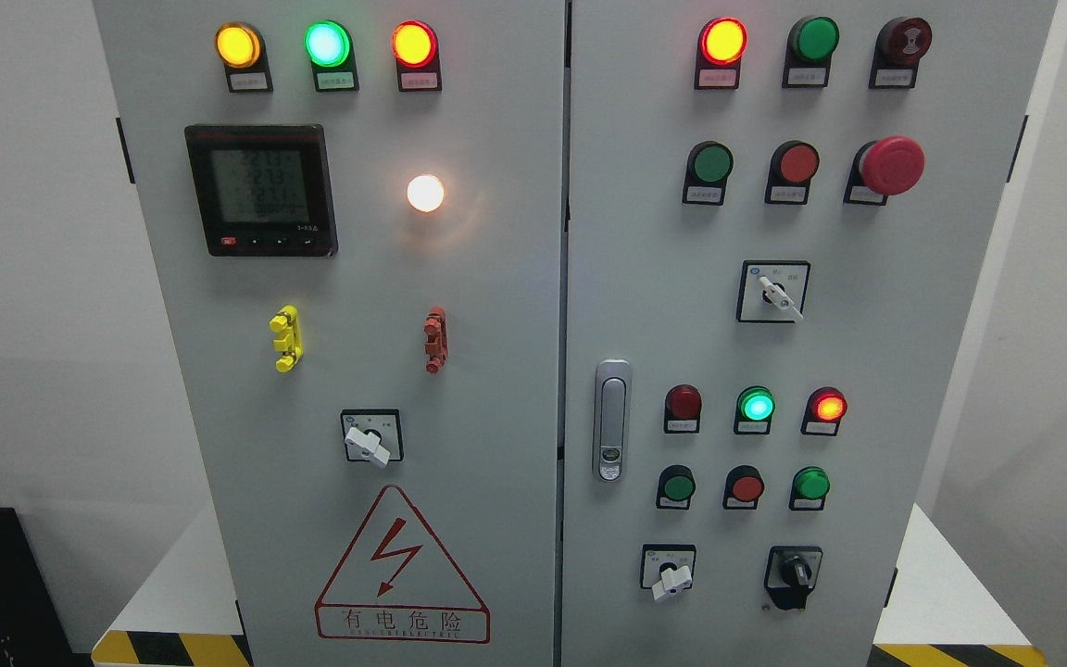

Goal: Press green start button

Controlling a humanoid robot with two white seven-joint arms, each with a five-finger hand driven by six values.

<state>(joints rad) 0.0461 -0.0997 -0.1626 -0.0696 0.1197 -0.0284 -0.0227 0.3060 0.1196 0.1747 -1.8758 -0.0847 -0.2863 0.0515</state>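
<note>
A grey two-door control cabinet (515,306) fills the head view. Its right door carries a green push button (711,164) in the upper row, beside a red button (797,164) and a red mushroom stop (891,166). Lower down sit two more green buttons (679,485) (810,484) with a red button (746,487) between them. Above them a green lamp (756,406) glows. Neither of my hands shows anywhere in the picture.
Lit yellow, green and red lamps line the top of the left door, above a meter (260,190) and a white lamp (425,193). Rotary switches (774,294) (793,574), a door handle (612,420) and a hazard triangle (401,570) are also there. The cabinet stands on a white platform (941,593).
</note>
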